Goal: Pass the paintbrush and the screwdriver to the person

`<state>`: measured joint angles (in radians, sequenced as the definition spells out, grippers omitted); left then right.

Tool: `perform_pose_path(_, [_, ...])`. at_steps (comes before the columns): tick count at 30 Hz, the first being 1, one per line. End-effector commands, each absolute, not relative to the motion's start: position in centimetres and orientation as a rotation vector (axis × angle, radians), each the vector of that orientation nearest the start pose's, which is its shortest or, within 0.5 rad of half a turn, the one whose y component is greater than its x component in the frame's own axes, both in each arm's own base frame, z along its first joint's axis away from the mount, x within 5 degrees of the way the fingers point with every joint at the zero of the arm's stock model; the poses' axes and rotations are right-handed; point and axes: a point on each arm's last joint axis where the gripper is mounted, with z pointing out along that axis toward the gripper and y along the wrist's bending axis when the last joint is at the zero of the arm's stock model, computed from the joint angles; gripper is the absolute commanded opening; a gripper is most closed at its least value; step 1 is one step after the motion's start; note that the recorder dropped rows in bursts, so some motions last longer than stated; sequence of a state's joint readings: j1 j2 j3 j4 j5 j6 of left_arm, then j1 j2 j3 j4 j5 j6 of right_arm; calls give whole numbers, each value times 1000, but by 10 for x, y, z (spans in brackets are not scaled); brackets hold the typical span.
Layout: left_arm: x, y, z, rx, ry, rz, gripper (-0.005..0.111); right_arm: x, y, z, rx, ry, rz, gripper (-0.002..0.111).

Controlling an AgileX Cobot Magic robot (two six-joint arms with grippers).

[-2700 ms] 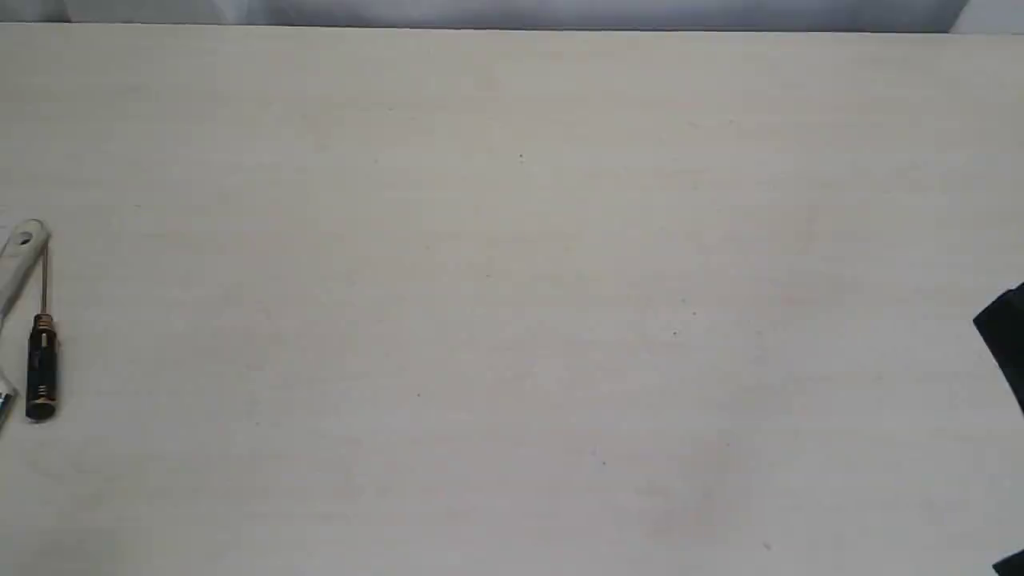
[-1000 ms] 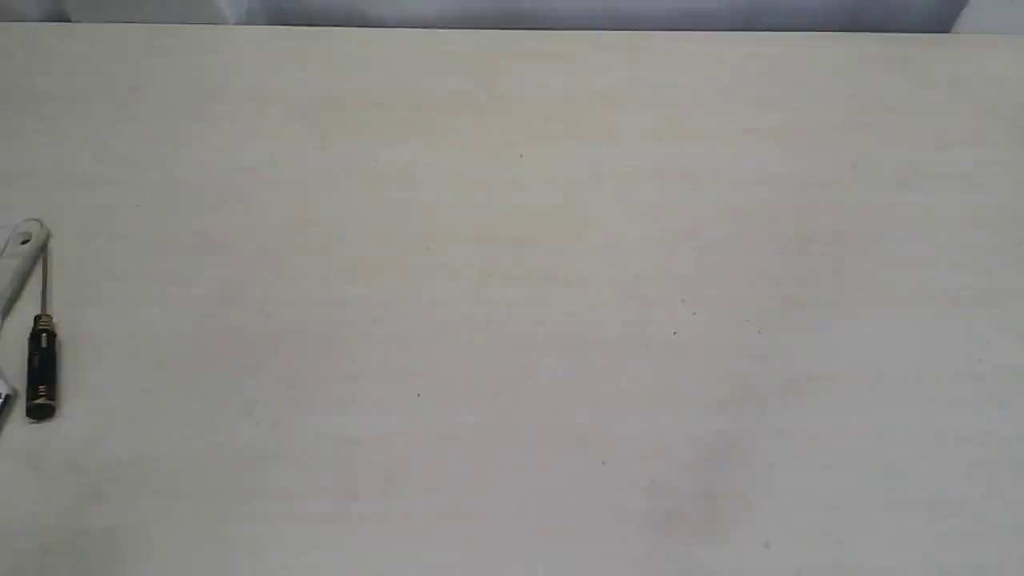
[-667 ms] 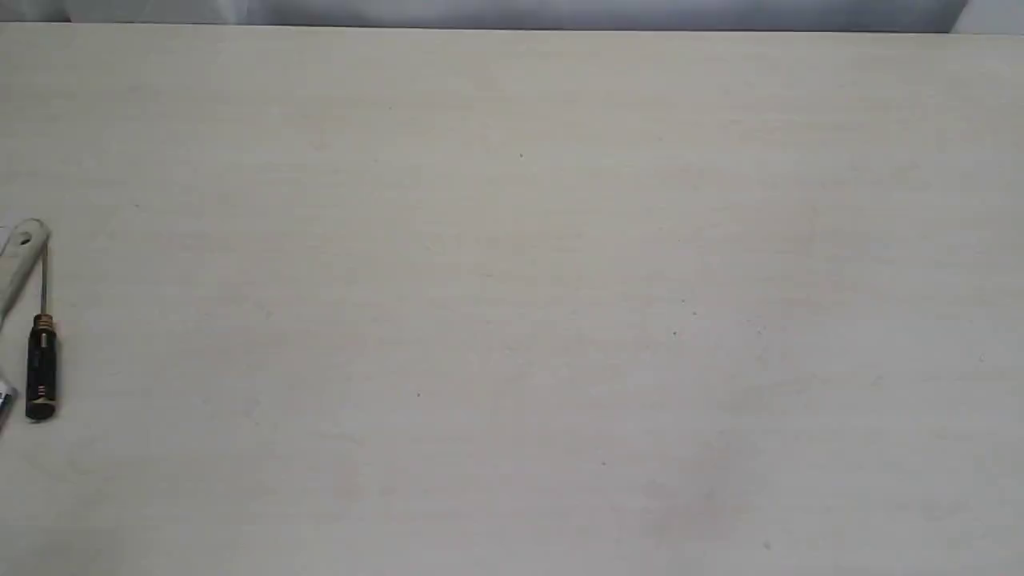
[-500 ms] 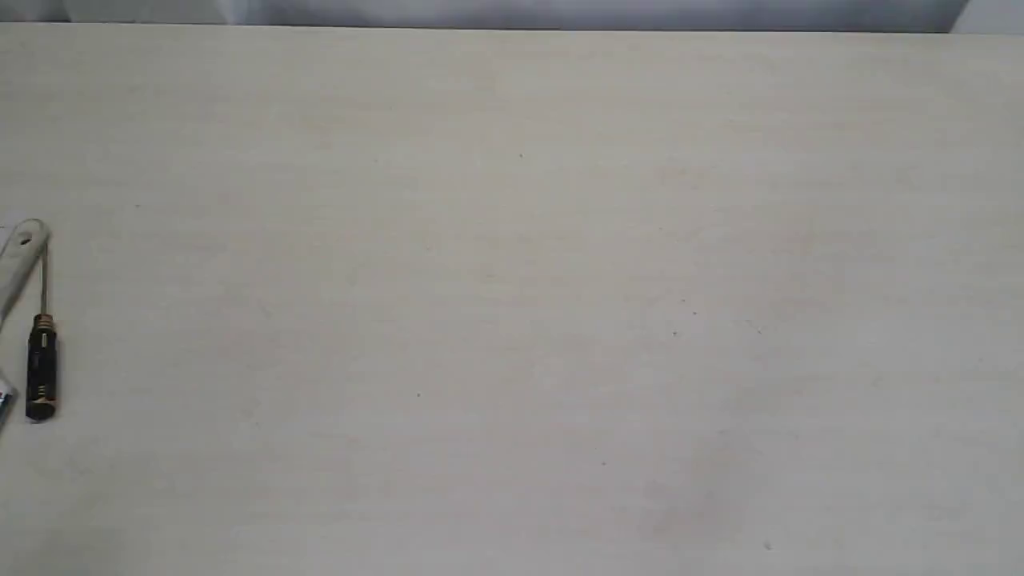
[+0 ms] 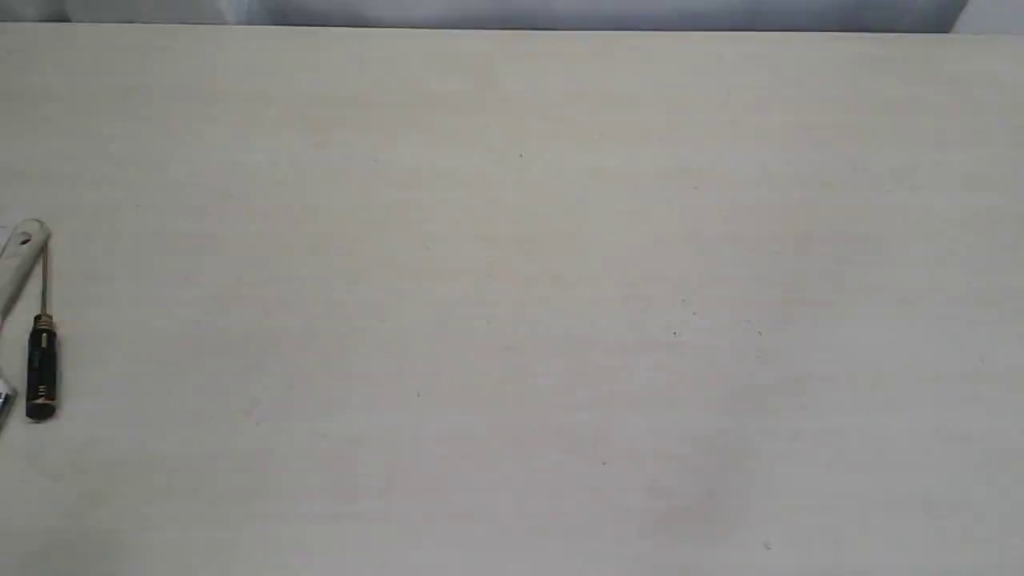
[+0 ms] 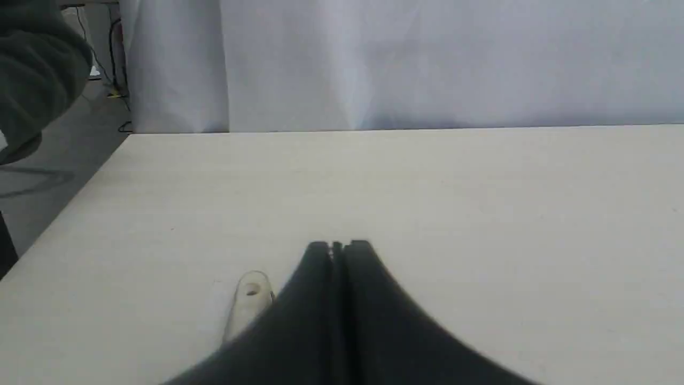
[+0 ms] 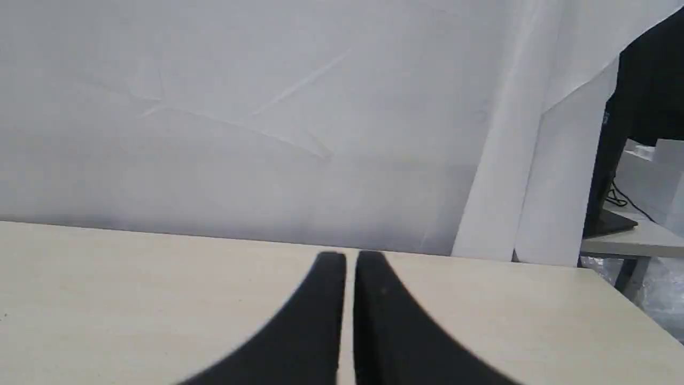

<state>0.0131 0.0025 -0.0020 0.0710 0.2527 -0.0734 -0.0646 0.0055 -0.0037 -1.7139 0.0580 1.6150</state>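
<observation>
At the far left edge of the exterior view lies the screwdriver [image 5: 41,368], black handle toward the front, thin shaft pointing away. Beside it the paintbrush [image 5: 19,260] shows only its pale handle end with the hole; the rest is cut off. My left gripper [image 6: 338,247] is shut and empty, hovering over the table, with the paintbrush handle end [image 6: 249,299] just beside its fingers. My right gripper [image 7: 350,258] is shut with only a thin slit between its fingers, holding nothing. A dark green sleeve [image 6: 32,80] of the person shows off the table's corner; no hand is visible.
The pale table [image 5: 520,320] stretches across the exterior view, ending at a white backdrop [image 5: 560,12]. In the right wrist view a second table with a black monitor [image 7: 641,133] stands beyond the table's end.
A black arm part at the right edge 2.7 s ago has left the exterior view. The screwdriver and paintbrush have not moved.
</observation>
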Motion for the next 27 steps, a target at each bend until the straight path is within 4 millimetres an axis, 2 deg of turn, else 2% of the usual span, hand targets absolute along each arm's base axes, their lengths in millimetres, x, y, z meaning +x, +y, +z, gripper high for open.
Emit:
perform_pose_path(1, [55, 2, 191, -30, 1733, 17, 0, 55, -11, 214, 49, 1475, -186, 5])
perform_pose_path(5, [55, 2, 191, -30, 1733, 17, 0, 55, -14, 214, 104, 1474, -170, 5])
perform_pose_path(27, [55, 2, 191, -28, 1731, 18, 0, 55, -13, 211, 73, 1508, -199, 5])
